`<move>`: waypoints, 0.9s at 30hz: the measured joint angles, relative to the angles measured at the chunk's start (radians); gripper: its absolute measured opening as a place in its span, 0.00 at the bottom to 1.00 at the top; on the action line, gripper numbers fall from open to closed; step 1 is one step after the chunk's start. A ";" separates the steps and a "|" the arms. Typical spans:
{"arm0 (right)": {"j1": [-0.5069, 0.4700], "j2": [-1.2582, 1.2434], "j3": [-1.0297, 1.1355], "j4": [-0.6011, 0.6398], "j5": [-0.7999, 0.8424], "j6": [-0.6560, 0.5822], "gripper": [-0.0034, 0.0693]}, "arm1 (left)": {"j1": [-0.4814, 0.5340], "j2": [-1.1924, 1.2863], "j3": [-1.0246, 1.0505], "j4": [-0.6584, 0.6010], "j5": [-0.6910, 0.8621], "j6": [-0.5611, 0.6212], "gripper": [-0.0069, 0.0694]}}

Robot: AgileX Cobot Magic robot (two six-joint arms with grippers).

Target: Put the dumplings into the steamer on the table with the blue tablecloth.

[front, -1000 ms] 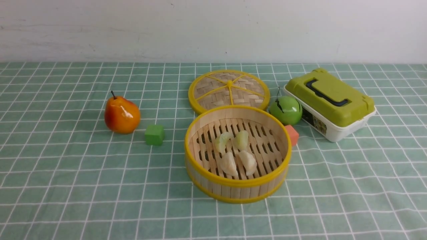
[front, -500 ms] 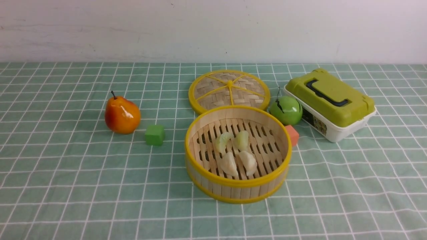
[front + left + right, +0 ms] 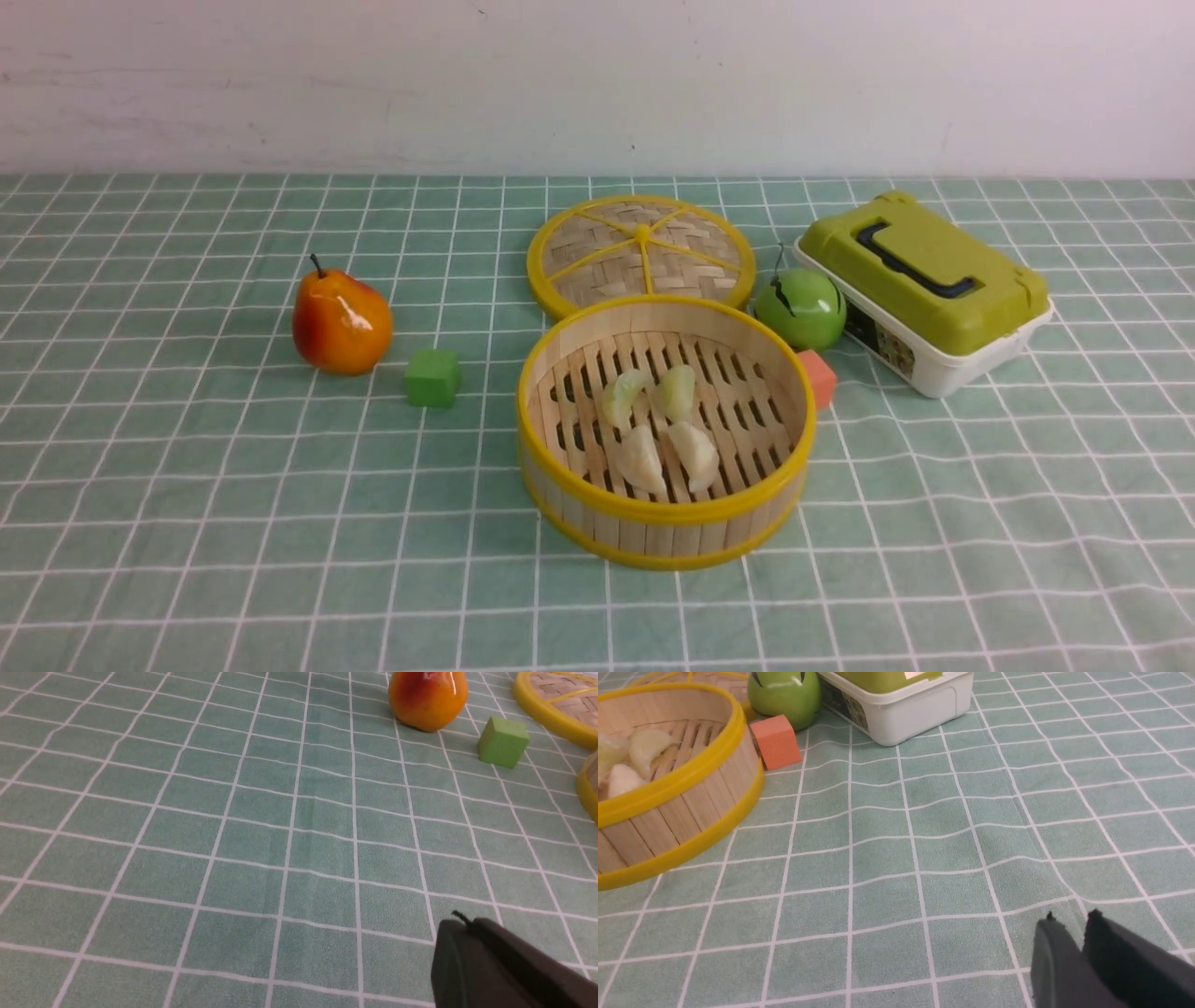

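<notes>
Front: four dumplings clustered inside steamer mid-bench, woven lid touching behind; neither hand in sight.
Left wrist: left hand pressed together, empty, above bare cloth; pear and green cube far off.
Right wrist: right hand nearly closed, empty; orange cube against steamer wall.

**Bright, even light with soft shadows**

Diffuse light fills all three views. The pear and green apple carry small glossy highlights; shadows on the tabletop are faint and short. The front view is sharp. In the wrist views each dark claw tip looks soft and slightly blurred
</notes>
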 joint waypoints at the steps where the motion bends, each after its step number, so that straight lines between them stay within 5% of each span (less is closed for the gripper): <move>1: 0.000 0.000 0.000 0.000 0.000 0.000 0.18 | 0.000 0.000 0.000 0.000 0.000 0.000 0.07; 27: 0.000 0.000 0.000 0.000 0.000 0.000 0.23 | 0.000 0.000 0.000 -0.003 -0.001 0.000 0.07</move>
